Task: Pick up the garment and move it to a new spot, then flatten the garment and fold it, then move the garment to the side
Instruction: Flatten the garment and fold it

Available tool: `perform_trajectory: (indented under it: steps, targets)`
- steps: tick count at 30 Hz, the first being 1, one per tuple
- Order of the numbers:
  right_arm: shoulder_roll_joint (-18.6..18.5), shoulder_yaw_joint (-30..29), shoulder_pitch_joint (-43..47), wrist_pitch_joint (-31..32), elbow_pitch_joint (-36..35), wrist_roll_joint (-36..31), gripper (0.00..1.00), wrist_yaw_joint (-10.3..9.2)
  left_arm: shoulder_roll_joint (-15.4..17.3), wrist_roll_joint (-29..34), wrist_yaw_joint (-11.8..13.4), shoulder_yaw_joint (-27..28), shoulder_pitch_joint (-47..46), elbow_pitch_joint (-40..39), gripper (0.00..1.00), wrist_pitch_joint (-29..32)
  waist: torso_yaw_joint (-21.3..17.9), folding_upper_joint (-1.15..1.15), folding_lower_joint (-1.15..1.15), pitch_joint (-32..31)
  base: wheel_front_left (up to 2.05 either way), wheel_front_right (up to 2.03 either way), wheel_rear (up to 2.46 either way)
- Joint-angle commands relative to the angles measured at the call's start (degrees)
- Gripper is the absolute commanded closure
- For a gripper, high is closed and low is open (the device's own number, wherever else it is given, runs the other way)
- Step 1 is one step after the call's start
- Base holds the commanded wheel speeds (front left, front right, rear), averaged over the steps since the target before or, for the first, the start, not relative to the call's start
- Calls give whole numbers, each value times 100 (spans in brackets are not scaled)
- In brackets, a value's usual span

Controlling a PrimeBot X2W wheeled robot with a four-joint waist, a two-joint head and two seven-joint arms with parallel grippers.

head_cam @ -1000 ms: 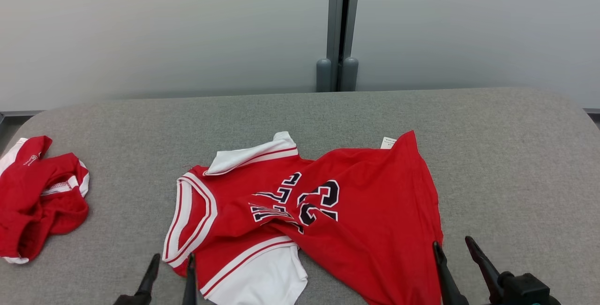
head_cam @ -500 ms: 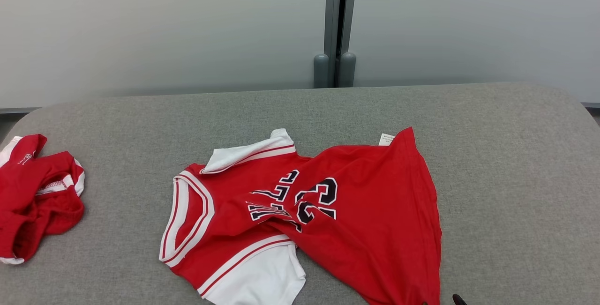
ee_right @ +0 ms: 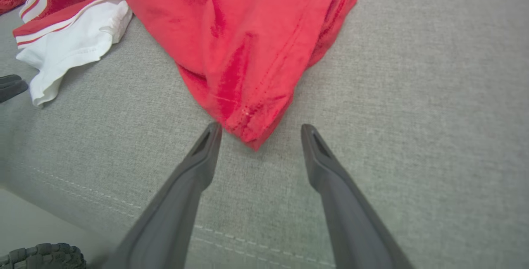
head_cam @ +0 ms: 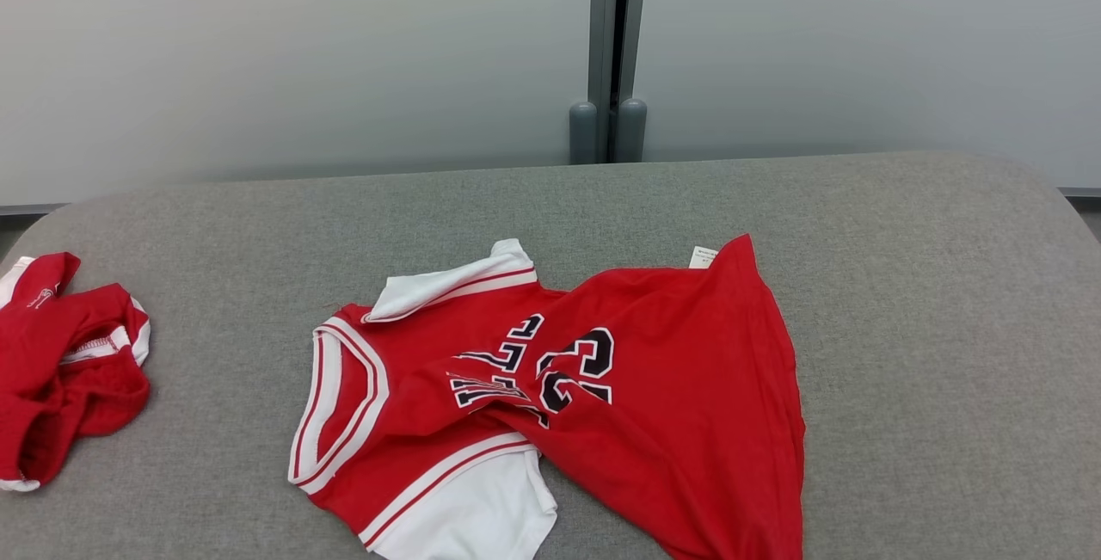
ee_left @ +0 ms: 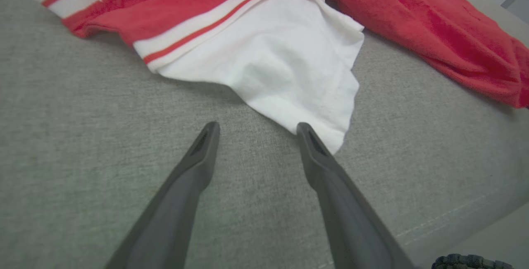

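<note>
The garment [head_cam: 602, 388], a red jersey with white sleeves and dark numbers, lies crumpled in the middle of the grey table [head_cam: 903, 285]. In the left wrist view my left gripper [ee_left: 257, 126] is open just above the table. Its right fingertip [ee_left: 308, 136] is close to the tip of the garment's white sleeve [ee_left: 289, 66]. In the right wrist view my right gripper [ee_right: 260, 126] is open. The garment's red hem corner [ee_right: 248, 33] points into the gap between its fingertips, and nothing is gripped.
A second crumpled red and white cloth [head_cam: 60, 362] lies at the table's left edge. Pale wall panels with a grey post [head_cam: 606, 121] stand behind the table. The table's near edge [ee_right: 62, 194] runs just below both grippers.
Both grippers have dropped out of the bottom of the head view, and that view has shifted slightly. The garment lies as it did.
</note>
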Motion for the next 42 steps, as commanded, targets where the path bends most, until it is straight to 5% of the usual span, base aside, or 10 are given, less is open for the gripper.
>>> perform_trajectory:
  steps: [1,40,41,42]
  targets:
    - [-44,86,-118,-15,71,48,0,1,-12,-39,-5,-35,-111,47,0,-23,6,0,0,1,0,0,0]
    - [27,824,-964,-15,465,344,0,1,-176,-653,-5,-506,-1239,747,0,-14,28,0,0,166,0,0,0]
    - [30,833,-1014,-15,521,348,17,1,-188,-689,-5,-525,-1293,800,10,-14,27,0,0,173,0,0,0]
    - [29,862,-1058,-15,597,357,56,1,-198,-728,-5,-545,-1345,856,34,-14,27,0,0,176,0,0,0]
